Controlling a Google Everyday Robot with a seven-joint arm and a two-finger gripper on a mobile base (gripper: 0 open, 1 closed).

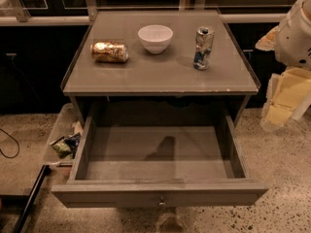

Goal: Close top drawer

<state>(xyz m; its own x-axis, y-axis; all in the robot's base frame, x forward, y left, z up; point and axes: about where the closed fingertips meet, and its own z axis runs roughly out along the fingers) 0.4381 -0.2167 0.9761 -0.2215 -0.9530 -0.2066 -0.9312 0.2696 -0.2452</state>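
The top drawer [160,191] of the grey cabinet is pulled far out toward me. Its inside is empty and its flat grey front carries one small round metal knob [162,202]. The lower drawers are hidden beneath it. My gripper [284,103] hangs at the right edge of the view, beside the cabinet's right side and above the floor, apart from the drawer. The white arm [296,33] rises above it.
On the cabinet top [160,76] lie a gold can [110,52] on its side, a white bowl [155,38] and an upright crushed can [203,47]. A clear bin [63,140] with wrappers sits on the floor at the left. A black cable [8,147] lies further left.
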